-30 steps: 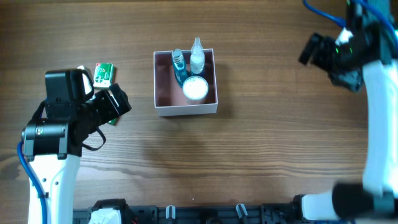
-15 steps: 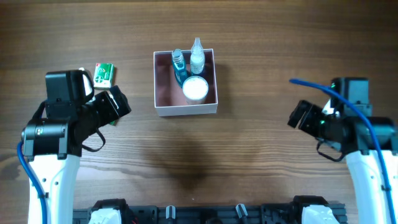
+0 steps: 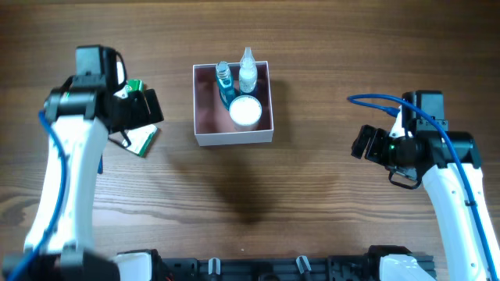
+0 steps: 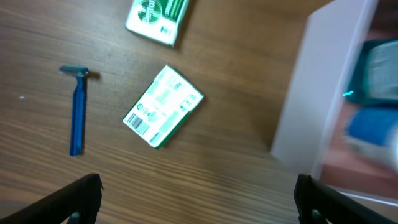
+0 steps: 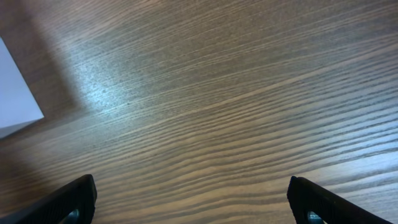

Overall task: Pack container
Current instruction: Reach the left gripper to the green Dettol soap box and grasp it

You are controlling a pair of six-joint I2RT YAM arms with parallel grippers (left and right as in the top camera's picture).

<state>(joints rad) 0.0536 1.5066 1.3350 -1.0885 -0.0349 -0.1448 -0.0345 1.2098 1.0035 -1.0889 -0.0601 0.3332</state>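
The container (image 3: 233, 136) is a square white-walled box with a dusty-pink inside, at the table's centre back. It holds a blue bottle (image 3: 225, 82), a clear bottle (image 3: 248, 69) and a white-lidded jar (image 3: 245, 111). My left gripper (image 3: 148, 109) is open and empty, left of the container and above two green-and-white boxes (image 3: 141, 140) (image 3: 134, 87). In the left wrist view (image 4: 199, 202) I see one green box (image 4: 163, 106), the other (image 4: 157, 18), a blue razor (image 4: 76, 118) and the container wall (image 4: 311, 106). My right gripper (image 3: 361, 142) is open and empty, well right of the container.
The right wrist view (image 5: 199, 205) shows bare wooden table and a corner of the container (image 5: 15, 99) at the left edge. A black rail (image 3: 250, 267) runs along the table's front edge.
My left arm has swung toward the back of the table, uncovering the lower green box. My right arm came down from the back right corner and shifted slightly left.
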